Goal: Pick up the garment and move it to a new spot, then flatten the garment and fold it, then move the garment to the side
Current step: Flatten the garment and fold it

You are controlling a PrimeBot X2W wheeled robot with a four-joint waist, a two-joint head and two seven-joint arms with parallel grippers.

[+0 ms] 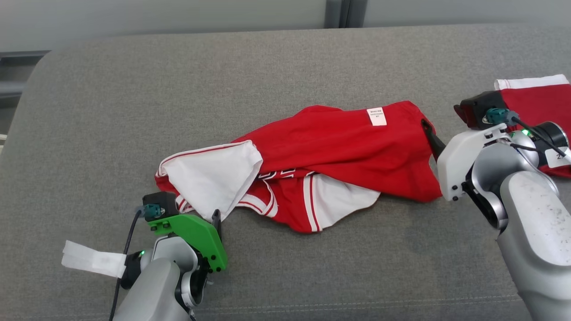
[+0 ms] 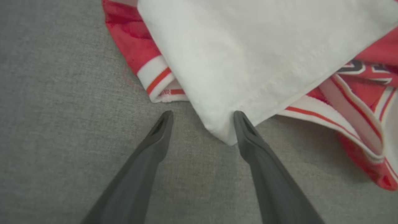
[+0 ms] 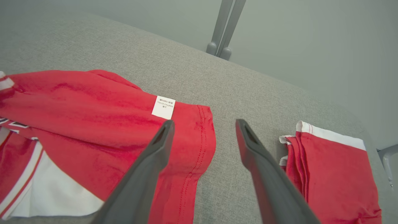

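A crumpled red and white garment (image 1: 330,151) lies in the middle of the grey cushion (image 1: 267,62), a white label on its upper side. My left gripper (image 1: 217,218) stands open at the garment's near left end; in the left wrist view the left gripper (image 2: 202,116) has a white corner of the garment (image 2: 248,56) between its fingertips, not pinched. My right gripper (image 1: 430,133) hangs open over the garment's right hem; in the right wrist view the right gripper (image 3: 203,124) straddles the stitched edge of the garment (image 3: 93,112).
A second red and white garment (image 1: 535,98), folded, lies at the cushion's right edge behind my right wrist, also seen as the folded garment (image 3: 329,168). A white paper tag (image 1: 93,261) hangs from my left wrist. A grey wall and metal legs (image 3: 225,28) stand behind the cushion.
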